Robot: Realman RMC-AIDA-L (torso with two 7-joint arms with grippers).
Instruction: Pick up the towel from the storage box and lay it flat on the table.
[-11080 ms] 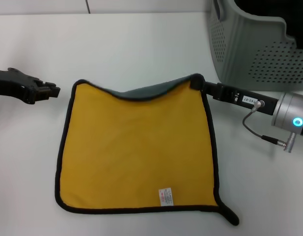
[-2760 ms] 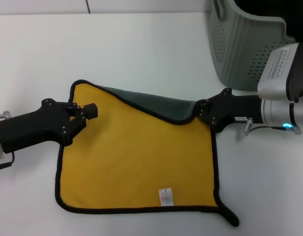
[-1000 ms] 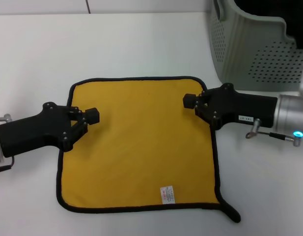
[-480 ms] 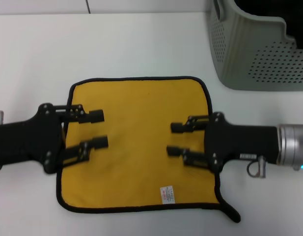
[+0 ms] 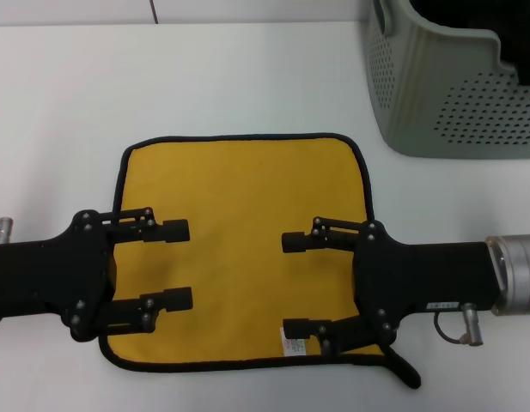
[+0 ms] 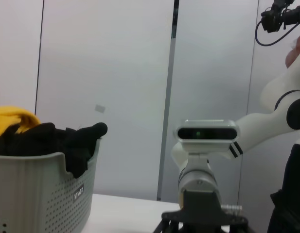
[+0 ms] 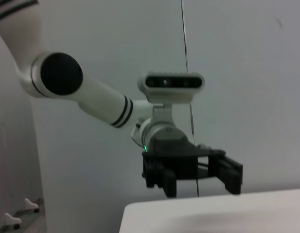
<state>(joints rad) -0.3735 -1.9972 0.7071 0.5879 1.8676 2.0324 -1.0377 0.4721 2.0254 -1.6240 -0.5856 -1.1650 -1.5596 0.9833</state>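
Observation:
The towel point(image 5: 239, 189) lies flat, yellow face up, on the white table point(image 5: 204, 77); its black border shows all round and one corner trails at the front right. Its white tag point(image 5: 290, 347) peeks out by a right finger. My left gripper point(image 5: 168, 264) is open over the towel's left part. My right gripper point(image 5: 297, 285) is open over its right part. Neither holds cloth. The storage box point(image 5: 445, 94) stands at the back right. The right wrist view shows my left gripper point(image 7: 194, 183) open above the table.
The storage box in the left wrist view point(image 6: 43, 194) holds black cloth point(image 6: 67, 141) and a yellow cloth point(image 6: 11, 116). My right arm point(image 6: 203, 194) faces that camera. Bare tabletop lies behind and left of the towel.
The towel's folded-over back edge has been spread out flat. Both grippers have turned, opened wide and moved toward the table's front edge over the towel.

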